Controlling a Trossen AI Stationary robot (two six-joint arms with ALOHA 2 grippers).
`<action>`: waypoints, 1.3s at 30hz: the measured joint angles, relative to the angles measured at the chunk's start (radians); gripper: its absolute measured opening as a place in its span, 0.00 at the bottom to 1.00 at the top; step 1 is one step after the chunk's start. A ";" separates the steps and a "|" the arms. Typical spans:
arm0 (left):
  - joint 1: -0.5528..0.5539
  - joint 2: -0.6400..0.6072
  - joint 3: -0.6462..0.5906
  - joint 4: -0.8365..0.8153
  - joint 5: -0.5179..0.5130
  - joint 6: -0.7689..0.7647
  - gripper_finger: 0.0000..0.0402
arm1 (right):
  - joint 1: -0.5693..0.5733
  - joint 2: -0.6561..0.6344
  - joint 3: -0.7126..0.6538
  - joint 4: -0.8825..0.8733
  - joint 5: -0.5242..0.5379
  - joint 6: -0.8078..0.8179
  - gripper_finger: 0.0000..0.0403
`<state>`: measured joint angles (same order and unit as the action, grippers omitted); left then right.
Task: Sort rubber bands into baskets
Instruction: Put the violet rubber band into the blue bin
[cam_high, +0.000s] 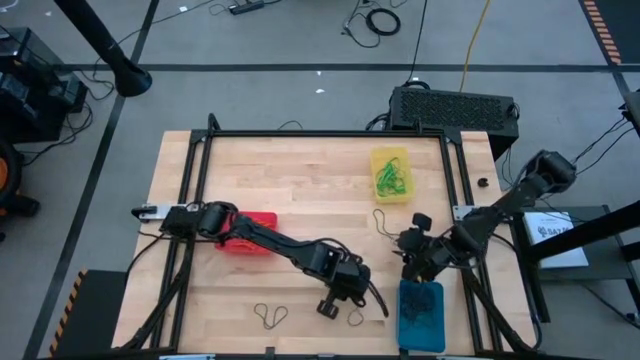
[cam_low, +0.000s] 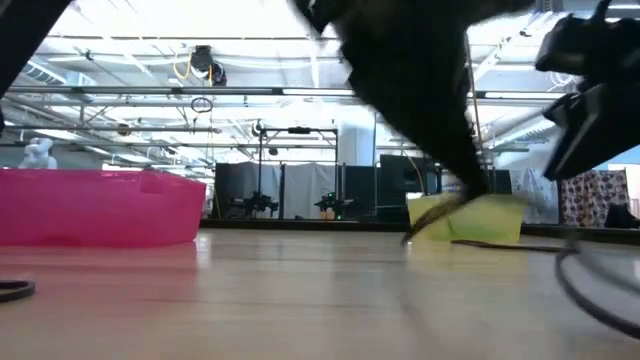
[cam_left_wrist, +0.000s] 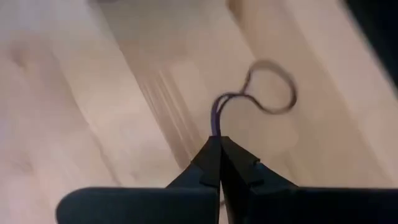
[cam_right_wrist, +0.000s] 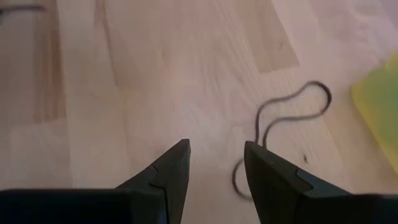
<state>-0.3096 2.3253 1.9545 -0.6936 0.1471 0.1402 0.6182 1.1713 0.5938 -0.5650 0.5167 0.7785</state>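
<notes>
From above, the left gripper (cam_high: 333, 306) is mostly lost under its own dark wrist, and the band it has is just a faint dark curl (cam_high: 355, 317) beside it on the pale wood table (cam_high: 300, 170). The left wrist camera settles it: the two tapered black fingers (cam_left_wrist: 208, 165) are pinched tight on a thin dark rubber band (cam_left_wrist: 261, 87), whose loop hangs out ahead of the tips, blurred.

The right gripper (cam_high: 412, 268) hovers just beyond the blue basket (cam_high: 421, 315), jaws apart and empty; a dark band (cam_right_wrist: 280, 124) lies in a loose squiggle on the wood just ahead of its fingertips. Past that sits the yellow basket (cam_high: 391, 173), green loops tangled inside.

The glossy red basket (cam_high: 250, 233) is half covered by the left arm. Another dark band (cam_high: 270, 315) lies beside the left gripper, away from the blue basket.
</notes>
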 joint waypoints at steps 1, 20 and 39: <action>-0.001 0.000 0.018 0.007 -0.002 0.004 0.01 | 0.018 -0.007 0.000 -0.020 0.005 0.020 0.36; 0.022 -0.004 0.105 0.653 -0.156 0.157 0.00 | 0.319 -0.029 0.000 -0.189 0.183 0.258 0.36; 0.002 0.255 0.104 1.159 -0.075 0.022 0.04 | 0.380 -0.029 0.000 -0.330 0.269 0.365 0.36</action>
<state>-0.3077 2.5803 2.0583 0.4658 0.0720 0.1622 0.9977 1.1423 0.5941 -0.8953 0.7855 1.1435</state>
